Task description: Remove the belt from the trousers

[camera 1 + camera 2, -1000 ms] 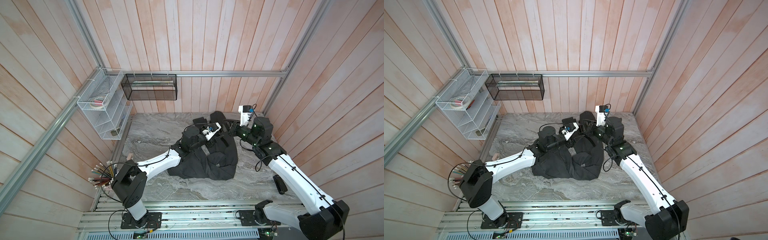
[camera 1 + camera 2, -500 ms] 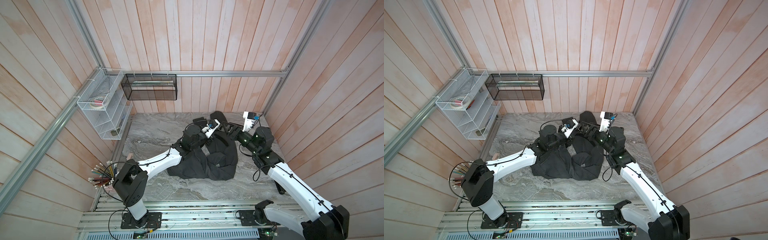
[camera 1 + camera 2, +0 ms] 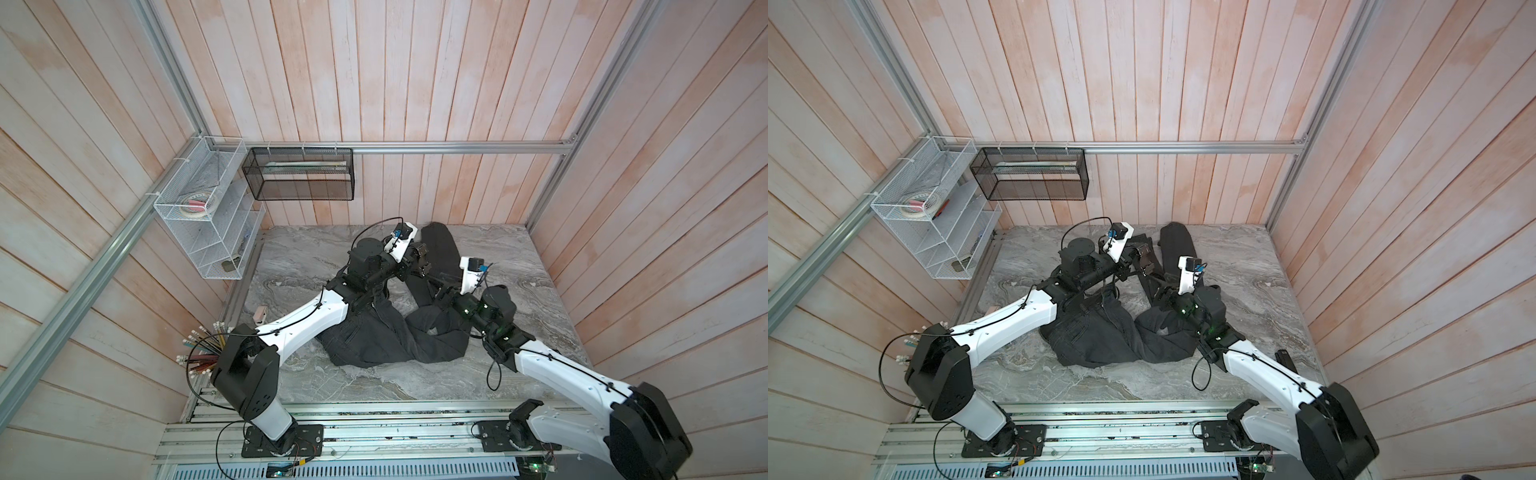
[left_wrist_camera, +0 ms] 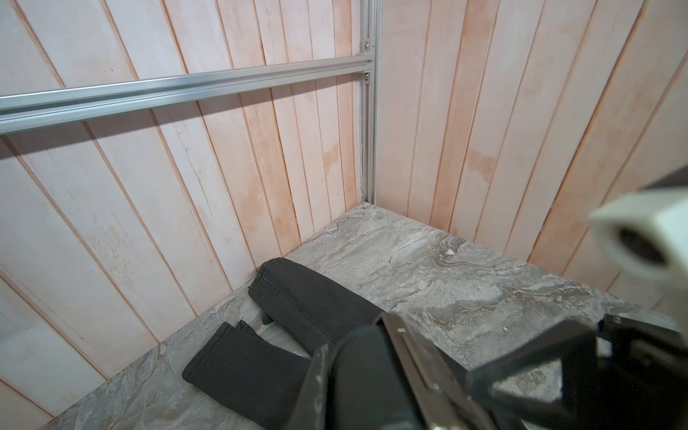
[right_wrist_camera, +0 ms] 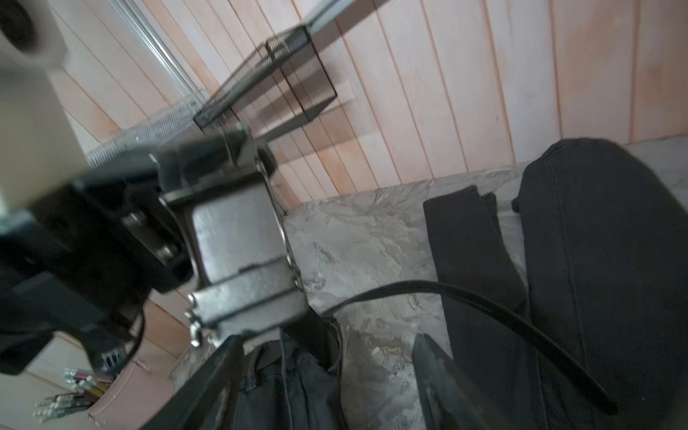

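One pair of trousers and one belt lie mid-frame on the tabletop. Of two grippers, the left gripper is clamped on the belt. The right gripper stands spread and empty.

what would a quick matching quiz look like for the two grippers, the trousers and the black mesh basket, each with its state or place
Things:
1. left gripper
2. right gripper
3. mesh basket
4. trousers

States or places:
a. lying on the table
b. open
c. hanging from the rail
d. shut

Pairs: 1-d, 2-b, 3-c, 4-a
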Robot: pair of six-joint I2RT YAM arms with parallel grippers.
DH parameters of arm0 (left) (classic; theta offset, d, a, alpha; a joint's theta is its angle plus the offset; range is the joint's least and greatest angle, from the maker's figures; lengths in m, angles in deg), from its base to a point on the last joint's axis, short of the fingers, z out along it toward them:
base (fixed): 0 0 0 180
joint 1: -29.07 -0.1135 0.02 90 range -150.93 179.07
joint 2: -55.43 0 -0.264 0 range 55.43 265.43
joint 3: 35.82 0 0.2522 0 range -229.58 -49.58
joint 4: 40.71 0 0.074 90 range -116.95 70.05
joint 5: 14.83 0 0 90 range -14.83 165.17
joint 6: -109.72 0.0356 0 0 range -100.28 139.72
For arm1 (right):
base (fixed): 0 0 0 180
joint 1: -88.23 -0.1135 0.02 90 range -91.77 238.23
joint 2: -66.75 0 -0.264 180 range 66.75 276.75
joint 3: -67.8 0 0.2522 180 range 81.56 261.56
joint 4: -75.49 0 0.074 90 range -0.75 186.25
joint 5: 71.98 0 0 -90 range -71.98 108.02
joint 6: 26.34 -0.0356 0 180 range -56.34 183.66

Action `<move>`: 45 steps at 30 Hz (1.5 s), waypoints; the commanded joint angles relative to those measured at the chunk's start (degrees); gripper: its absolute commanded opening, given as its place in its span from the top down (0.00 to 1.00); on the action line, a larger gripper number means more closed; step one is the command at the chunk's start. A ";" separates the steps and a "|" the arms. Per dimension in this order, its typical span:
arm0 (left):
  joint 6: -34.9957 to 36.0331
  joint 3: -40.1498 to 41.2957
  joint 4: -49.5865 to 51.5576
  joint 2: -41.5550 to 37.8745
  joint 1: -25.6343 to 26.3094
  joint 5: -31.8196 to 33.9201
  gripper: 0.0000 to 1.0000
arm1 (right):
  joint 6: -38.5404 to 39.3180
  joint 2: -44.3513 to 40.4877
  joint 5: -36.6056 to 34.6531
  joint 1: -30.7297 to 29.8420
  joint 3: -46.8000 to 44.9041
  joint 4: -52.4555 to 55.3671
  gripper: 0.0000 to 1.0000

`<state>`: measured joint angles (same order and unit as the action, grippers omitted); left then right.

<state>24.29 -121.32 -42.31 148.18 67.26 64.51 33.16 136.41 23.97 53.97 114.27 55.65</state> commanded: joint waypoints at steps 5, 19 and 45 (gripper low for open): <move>-4.01 -3.70 -2.20 -5.93 1.30 -3.64 1.00 | 0.51 3.68 -0.25 -2.12 -2.09 -4.10 0.25; -11.98 -4.10 -5.68 -6.95 -0.67 -6.57 1.00 | 6.13 6.43 -1.19 -5.80 -3.50 -3.52 0.23; -15.02 -10.78 1.94 -12.19 -2.31 -9.50 1.00 | 1.37 37.95 16.28 -9.33 14.76 -12.44 0.46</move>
<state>10.26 -128.36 -38.04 138.74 65.21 57.32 35.41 173.27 37.76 45.38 127.86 45.57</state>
